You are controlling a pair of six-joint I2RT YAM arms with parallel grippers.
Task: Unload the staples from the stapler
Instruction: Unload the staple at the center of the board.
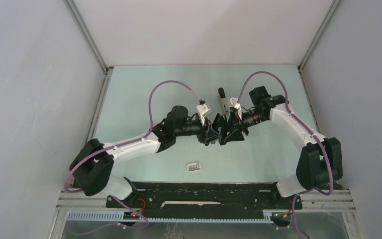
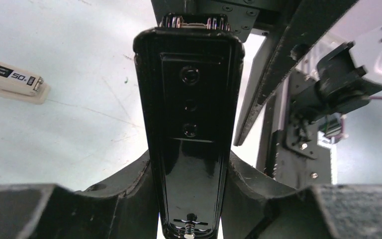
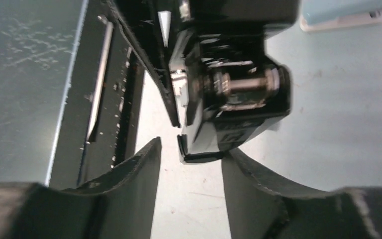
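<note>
Two robot arms meet over the middle of a pale green table (image 1: 144,99), and between them we see a black stapler (image 2: 189,124) held up off the surface. The left gripper (image 2: 189,159) clamps it across its width, one finger (image 2: 129,184) pressed to each long side. The stapler's glossy underside faces the left wrist camera, with a small spring showing at the near end. The right gripper (image 3: 191,149) sits at one end of the same stapler. Its jaws are parted around that end, and we see a bright gap between one finger (image 3: 139,174) and the casing, so it is not gripping. The other finger looks to be just at the casing's corner. From this side we look into the stapler's end, where a metal pin and spring sit inside the black shell. We cannot tell whether any strip is loaded in it.

The staples (image 1: 194,167), as far as we can make out, are the small silvery-grey cluster in a small white tray on the table. They lie nearer the arms' bases and well apart from both grippers. A second, pale stapler (image 1: 222,102) lies on the table just beyond the grippers. Purple cables (image 1: 154,94) loop above each arm, and plain white walls close in the table on three sides.
</note>
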